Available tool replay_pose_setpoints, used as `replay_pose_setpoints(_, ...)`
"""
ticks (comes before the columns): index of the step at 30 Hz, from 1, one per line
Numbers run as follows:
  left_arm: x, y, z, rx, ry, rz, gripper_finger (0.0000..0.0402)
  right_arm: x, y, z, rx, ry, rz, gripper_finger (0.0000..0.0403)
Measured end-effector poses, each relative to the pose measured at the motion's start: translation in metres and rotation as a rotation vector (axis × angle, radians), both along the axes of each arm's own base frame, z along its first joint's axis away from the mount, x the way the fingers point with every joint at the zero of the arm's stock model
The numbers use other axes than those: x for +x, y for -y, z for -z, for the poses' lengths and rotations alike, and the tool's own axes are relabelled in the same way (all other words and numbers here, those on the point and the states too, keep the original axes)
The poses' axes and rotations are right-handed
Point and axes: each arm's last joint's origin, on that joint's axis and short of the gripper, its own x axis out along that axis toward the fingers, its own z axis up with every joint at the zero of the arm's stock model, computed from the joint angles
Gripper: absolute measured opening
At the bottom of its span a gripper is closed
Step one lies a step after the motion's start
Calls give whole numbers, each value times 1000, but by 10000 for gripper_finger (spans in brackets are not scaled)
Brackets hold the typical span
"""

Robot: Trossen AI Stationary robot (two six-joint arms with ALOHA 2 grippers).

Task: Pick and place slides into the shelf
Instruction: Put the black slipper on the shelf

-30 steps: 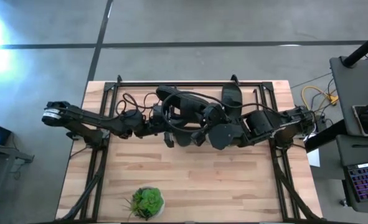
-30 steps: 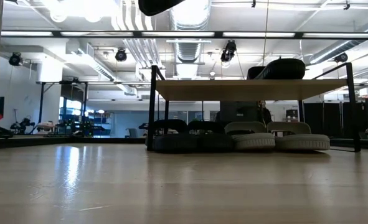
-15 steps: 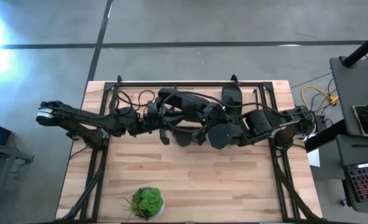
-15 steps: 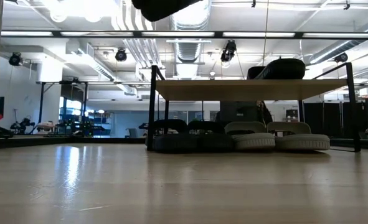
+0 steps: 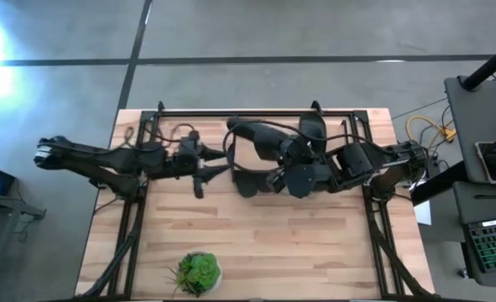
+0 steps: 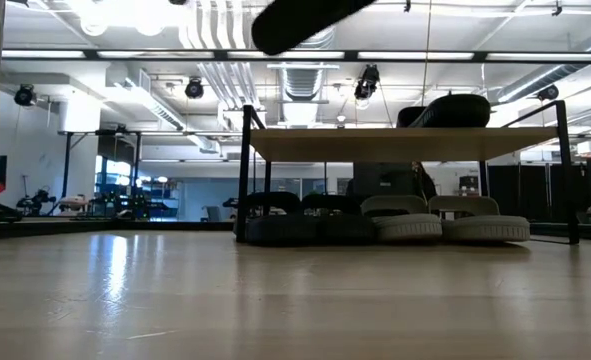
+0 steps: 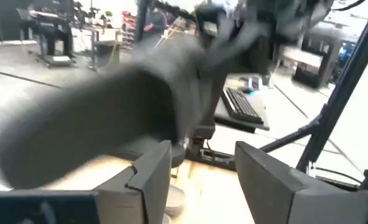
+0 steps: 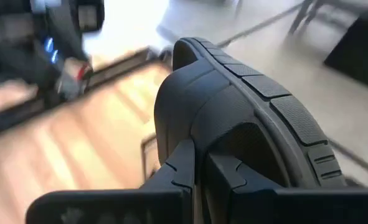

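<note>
Black slide (image 8: 233, 106) pinched by right end effector (image 8: 199, 165) above shelf (image 6: 405, 143); left end effector (image 7: 202, 168) spread, empty.

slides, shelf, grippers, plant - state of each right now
left gripper: open, empty, beside the held slide
right gripper: shut on black slide, held up over the shelf
black slide on shelf top: lying there
charcoal slides: under the shelf board
light grey slides: under the shelf board
shelf: standing
plant: upright, at table's near edge
</note>
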Motion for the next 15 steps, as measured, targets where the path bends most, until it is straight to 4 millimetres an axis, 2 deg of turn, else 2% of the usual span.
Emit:
replay_pose_setpoints(2, -16, -4, -6, -1, 6, -56, 164, -3, 1, 3, 49, -57, -41, 9)
replay_pose_setpoints(5, -37, -12, -17, 29, 42, -228, 164, -7, 7, 5, 146, -131, -104, 9)
replay_pose_setpoints(8, -53, -18, -26, 83, 65, -363, 164, -16, 17, -2, 232, -134, -134, 9)
replay_pose_setpoints(12, -60, -21, -31, 116, 74, -390, 164, -36, 31, -26, 312, -42, -187, 9)
replay_pose_setpoints(15, -53, -23, -28, 128, 50, -398, 164, -48, 36, -43, 450, 30, -319, 9)
